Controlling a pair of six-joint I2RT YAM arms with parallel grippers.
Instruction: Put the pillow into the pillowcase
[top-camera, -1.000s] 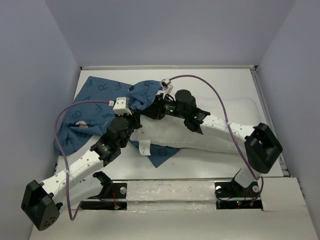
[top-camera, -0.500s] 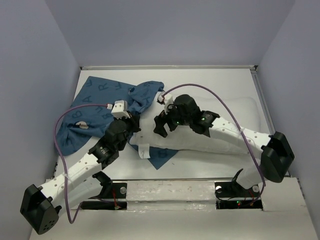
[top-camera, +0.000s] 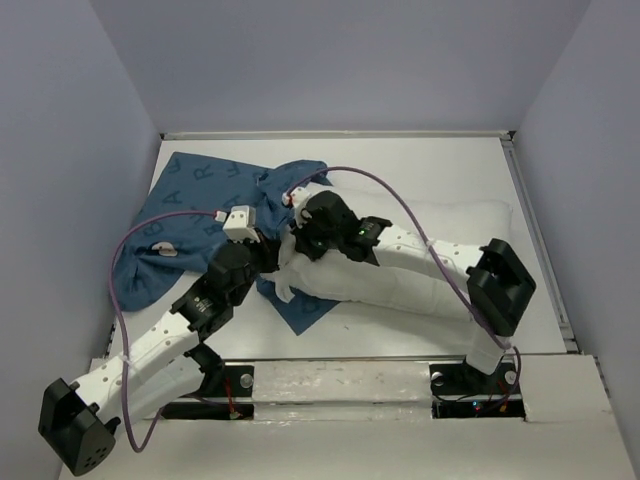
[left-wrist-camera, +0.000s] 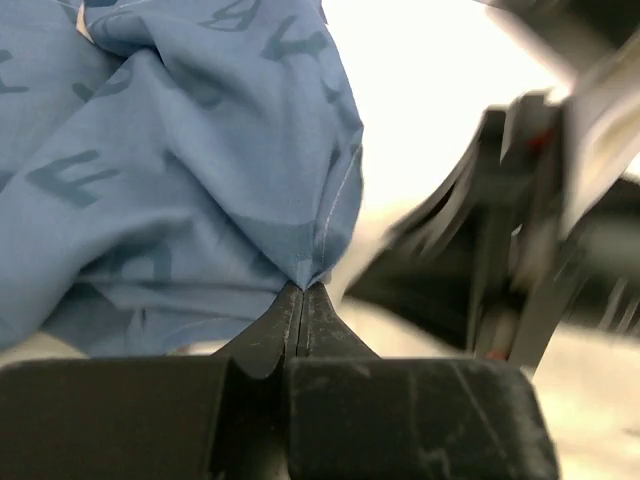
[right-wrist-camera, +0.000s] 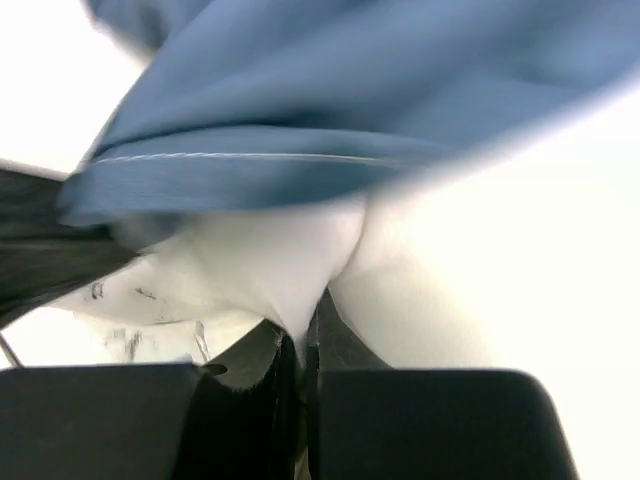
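The white pillow (top-camera: 440, 245) lies across the middle and right of the table. Its left end meets the crumpled dark blue pillowcase (top-camera: 190, 215), and a corner of that cloth shows under the pillow's front edge. My left gripper (top-camera: 266, 248) is shut on a hemmed fold of the pillowcase (left-wrist-camera: 170, 150), with the jaws pressed together at the left gripper's tips (left-wrist-camera: 303, 288). My right gripper (top-camera: 290, 250) sits just to the right of it. In the right wrist view the right gripper (right-wrist-camera: 303, 335) pinches a tuck of the pillow (right-wrist-camera: 450, 260), and the pillowcase (right-wrist-camera: 350, 100) hangs blurred above it.
Purple cables (top-camera: 400, 205) arc over both arms. A raised rail (top-camera: 532, 225) runs along the table's right edge and lilac walls close in the back and sides. The right arm (left-wrist-camera: 520, 220) shows blurred close beside the left gripper.
The right gripper swung down and closed on the pillow's left end. The left arm drew slightly back toward the near left, still holding the cloth.
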